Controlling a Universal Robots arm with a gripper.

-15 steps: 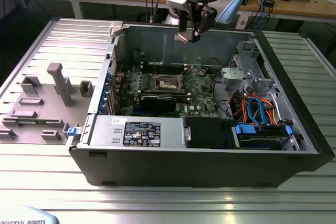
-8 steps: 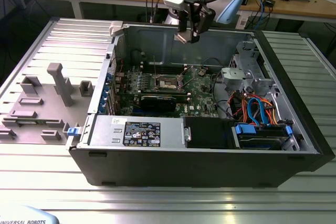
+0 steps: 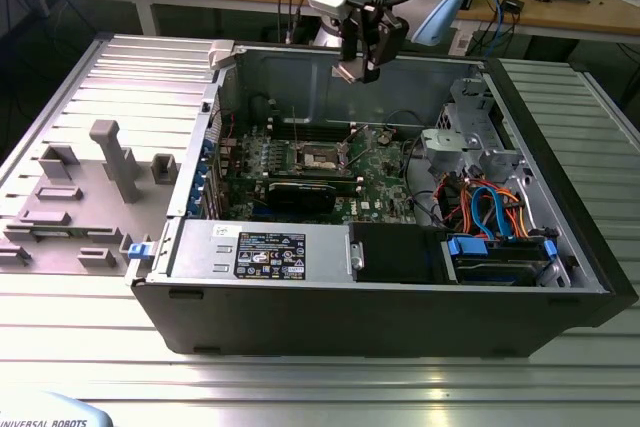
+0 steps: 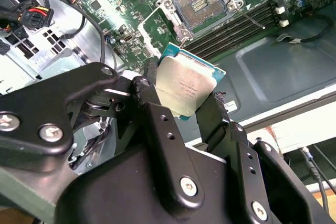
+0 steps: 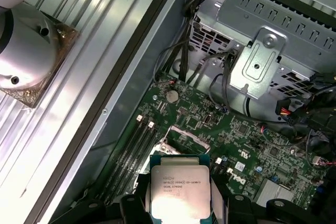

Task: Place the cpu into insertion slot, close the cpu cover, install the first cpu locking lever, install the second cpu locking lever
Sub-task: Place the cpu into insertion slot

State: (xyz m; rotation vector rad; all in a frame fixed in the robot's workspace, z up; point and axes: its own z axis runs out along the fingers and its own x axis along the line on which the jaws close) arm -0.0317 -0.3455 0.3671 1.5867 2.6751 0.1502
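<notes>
My gripper [image 4: 182, 94] is shut tight on the cpu [image 4: 187, 80]. Two black fingers [image 4: 148, 85] press on its two side edges, and the shiny grey top faces the camera in both wrist views. In the first wrist view the cpu [image 5: 180, 191] sits between my fingers [image 5: 131, 205], with its blue-green edge peeking out around the metal top.

In the exterior view my gripper [image 3: 362, 63] hangs high up in the air, above the open computer case [image 3: 560, 247]. The cpu is not touching anything but my fingers.

Under it lies the green circuit board [image 4: 115, 3]. The insertion slot [image 4: 201, 4] on it is open, and I can see its dark middle with the tiny pins. The cpu cover [image 4: 181, 33] stands lifted up at the edge of the slot, not down over it. A thin metal lever [image 4: 249, 18] sticks out loose beside the slot. Long black memory slots [image 4: 236, 29] run just beside the slot. In the exterior view the slot [image 3: 322, 157] is in the middle of the board, well below my gripper.

Near the slot on the board lies a black card [image 3: 300, 195]. At the front of the case is a grey power box [image 3: 255, 247]. On the exterior view's right there are blue and orange cables [image 3: 490, 209]. The case lies on a ribbed metal table [image 3: 330, 387].
</notes>
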